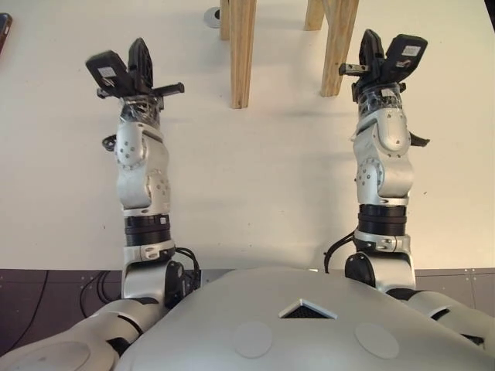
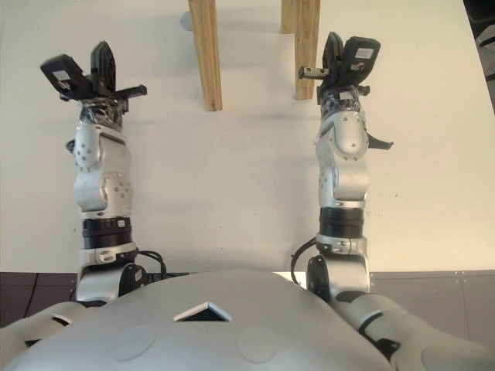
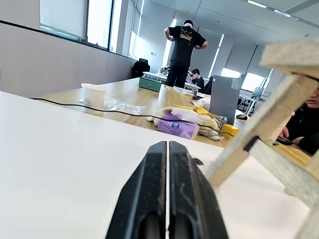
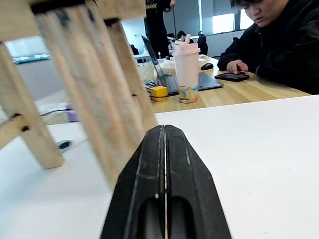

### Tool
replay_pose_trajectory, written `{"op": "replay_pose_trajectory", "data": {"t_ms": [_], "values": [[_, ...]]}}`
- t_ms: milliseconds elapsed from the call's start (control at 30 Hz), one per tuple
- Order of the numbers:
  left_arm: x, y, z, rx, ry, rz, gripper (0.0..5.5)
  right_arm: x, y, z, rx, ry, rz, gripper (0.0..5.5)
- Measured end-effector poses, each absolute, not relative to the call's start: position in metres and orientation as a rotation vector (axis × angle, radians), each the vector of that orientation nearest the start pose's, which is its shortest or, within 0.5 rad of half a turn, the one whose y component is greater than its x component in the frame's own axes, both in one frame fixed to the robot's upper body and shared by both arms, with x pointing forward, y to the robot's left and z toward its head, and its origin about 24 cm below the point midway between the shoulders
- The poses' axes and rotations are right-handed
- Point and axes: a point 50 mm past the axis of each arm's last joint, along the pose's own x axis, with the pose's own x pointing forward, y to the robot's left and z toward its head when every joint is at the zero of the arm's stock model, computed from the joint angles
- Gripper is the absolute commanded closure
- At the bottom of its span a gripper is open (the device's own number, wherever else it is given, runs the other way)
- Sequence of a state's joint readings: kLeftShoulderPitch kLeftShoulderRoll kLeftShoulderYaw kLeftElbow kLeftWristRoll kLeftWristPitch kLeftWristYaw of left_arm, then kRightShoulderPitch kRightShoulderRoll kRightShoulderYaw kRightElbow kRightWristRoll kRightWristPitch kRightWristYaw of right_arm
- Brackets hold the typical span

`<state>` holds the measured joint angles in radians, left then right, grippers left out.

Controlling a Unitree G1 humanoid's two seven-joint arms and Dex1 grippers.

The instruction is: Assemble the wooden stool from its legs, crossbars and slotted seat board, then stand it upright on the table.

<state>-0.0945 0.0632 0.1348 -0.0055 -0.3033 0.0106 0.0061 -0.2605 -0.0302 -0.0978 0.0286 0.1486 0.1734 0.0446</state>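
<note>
R end effector point(image 4: 165, 135) closed, empty, beside stool leg point(image 4: 92, 94) on tbl point(image 4: 259, 149).

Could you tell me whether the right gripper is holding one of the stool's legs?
No, the right gripper is shut with nothing between its fingers; the stool leg stands outside them.

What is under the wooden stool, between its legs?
Under the pale wooden stool is the white table, and a small grey round object lies beside one far leg. The legs cover the surface right behind them.

A wooden desk point(image 4: 264, 92) holds a lidded tumbler point(image 4: 187, 71), an open laptop point(image 4: 209, 82), a small yellow block point(image 4: 159, 92), a dark phone point(image 4: 233, 76) and a mouse point(image 4: 207, 66).
</note>
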Motion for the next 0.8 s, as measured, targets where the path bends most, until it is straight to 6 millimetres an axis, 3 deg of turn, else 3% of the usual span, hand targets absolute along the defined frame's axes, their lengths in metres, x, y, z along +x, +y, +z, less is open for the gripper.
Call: {"op": "replay_pose_trajectory", "data": {"t_ms": [167,333,500,800], "values": [[0.269,0.185,0.052,-0.263,-0.063,0.207,5.48,0.317,-0.144,0.113,0.09,-0.108,0.155,5.5],[0.272,0.177,0.031,-0.376,0.099,0.316,5.48,0.317,-0.154,0.103,0.072,-0.004,0.159,5.5],[0.278,0.16,0.039,-0.293,0.01,0.217,5.48,0.327,-0.155,0.111,0.081,-0.018,0.148,5.5],[0.289,0.167,0.051,-0.286,-0.074,0.193,5.48,0.327,-0.15,0.114,0.074,-0.065,0.195,5.5]]}}
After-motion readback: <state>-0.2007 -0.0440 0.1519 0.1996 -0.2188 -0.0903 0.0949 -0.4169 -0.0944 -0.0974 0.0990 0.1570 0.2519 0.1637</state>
